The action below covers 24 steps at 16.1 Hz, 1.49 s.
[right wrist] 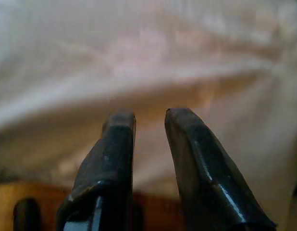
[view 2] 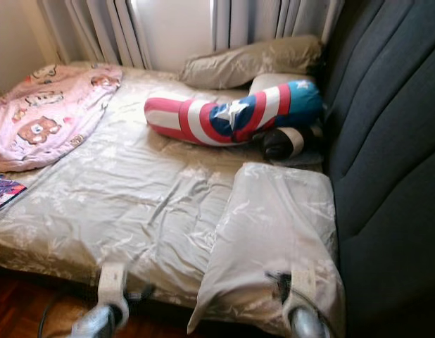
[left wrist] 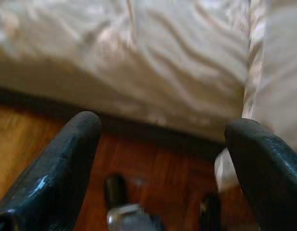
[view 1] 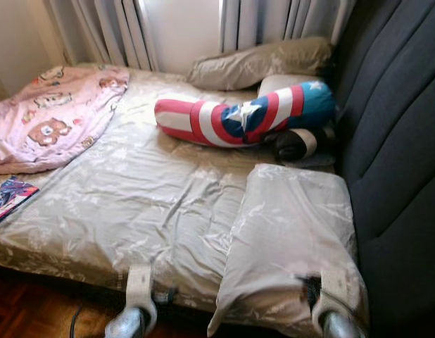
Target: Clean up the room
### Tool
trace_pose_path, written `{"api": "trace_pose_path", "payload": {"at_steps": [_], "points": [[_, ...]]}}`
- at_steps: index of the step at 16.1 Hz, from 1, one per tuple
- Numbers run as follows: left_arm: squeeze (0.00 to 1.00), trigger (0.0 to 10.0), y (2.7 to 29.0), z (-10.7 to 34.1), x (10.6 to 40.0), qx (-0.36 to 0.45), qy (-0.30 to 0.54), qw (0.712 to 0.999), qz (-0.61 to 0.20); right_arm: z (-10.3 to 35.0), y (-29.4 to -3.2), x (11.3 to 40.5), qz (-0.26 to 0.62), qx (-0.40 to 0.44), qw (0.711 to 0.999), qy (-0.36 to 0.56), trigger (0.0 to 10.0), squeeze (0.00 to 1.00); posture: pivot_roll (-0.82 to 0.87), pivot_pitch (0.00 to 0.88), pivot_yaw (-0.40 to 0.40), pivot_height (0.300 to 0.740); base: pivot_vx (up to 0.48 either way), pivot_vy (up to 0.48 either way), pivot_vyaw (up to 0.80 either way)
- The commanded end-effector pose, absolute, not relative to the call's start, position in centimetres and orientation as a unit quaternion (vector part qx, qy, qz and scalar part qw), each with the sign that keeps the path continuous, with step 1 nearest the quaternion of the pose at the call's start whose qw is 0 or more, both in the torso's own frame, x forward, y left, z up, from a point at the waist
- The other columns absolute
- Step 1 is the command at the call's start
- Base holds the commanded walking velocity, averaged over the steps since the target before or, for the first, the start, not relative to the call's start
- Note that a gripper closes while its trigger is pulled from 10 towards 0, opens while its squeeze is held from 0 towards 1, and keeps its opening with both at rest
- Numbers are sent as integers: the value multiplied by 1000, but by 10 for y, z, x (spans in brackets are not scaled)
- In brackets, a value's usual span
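Lower edge of the head views, nearest: the left gripper (left wrist: 160, 139) at lower left, over wooden floor (left wrist: 153, 168) just short of the bed's front edge, its two black fingers spread wide and empty; the right gripper (right wrist: 148, 120) at lower right, fingertips nearly together with a narrow gap, pointed at the pale fabric of a beige pillow (view 1: 291, 239) and, as far as the wrist view shows, gripping nothing. That pillow lies at lower right, drooping over the front edge of the mattress beside the dark upholstered panel (view 1: 400, 141); it looks not yet put in place. Left edge, mid-height: a colourful book (view 1: 10, 197) lies on the beige sheet (view 1: 133, 204), which is wrinkled. Centre: a red, white and blue bolster with a star (view 1: 246, 113), a dark rolled item (view 1: 295, 144) beside it. Upper left: a pink blanket (view 1: 55, 116), bunched and unfolded. Top: a second beige pillow (view 1: 260, 63) against the curtains (view 1: 112, 28). Judgement: tidying is at an early stage; most items remain loose.
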<state>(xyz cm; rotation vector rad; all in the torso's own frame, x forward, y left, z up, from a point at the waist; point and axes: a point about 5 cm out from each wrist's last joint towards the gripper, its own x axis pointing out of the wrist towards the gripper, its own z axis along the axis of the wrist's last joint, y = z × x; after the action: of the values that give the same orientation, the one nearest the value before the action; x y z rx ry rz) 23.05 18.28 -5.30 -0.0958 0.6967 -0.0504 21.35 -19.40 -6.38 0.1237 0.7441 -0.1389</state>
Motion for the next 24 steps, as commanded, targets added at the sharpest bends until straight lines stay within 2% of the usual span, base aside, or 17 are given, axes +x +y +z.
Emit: {"api": "trace_pose_path", "payload": {"at_steps": [1,3,10,13,20,24], "points": [[0,10000,182,-57,226,-38,358,933,-28,-67,-192,210,-73,60,922,377,10000,0,42,0,-43,740,0,0,0],[0,10000,185,-62,218,-36,372,927,-25,-72,-188,202,-67,57,917,390,10000,0,36,0,-35,740,0,0,0],[0,10000,219,-76,183,1,430,903,0,-79,-188,189,-89,56,907,407,10000,0,27,0,-21,740,0,0,0],[0,10000,221,-77,181,8,435,900,-5,-80,-184,187,-80,56,905,413,10000,0,25,0,-15,740,0,0,0],[0,10000,209,-76,188,4,432,902,-7,-83,-181,183,-77,55,901,423,10000,0,28,0,-16,740,0,0,0],[0,10000,211,-76,187,4,429,903,-5,-83,-181,184,-75,55,901,423,10000,0,18,0,-14,740,0,299,0]]}}
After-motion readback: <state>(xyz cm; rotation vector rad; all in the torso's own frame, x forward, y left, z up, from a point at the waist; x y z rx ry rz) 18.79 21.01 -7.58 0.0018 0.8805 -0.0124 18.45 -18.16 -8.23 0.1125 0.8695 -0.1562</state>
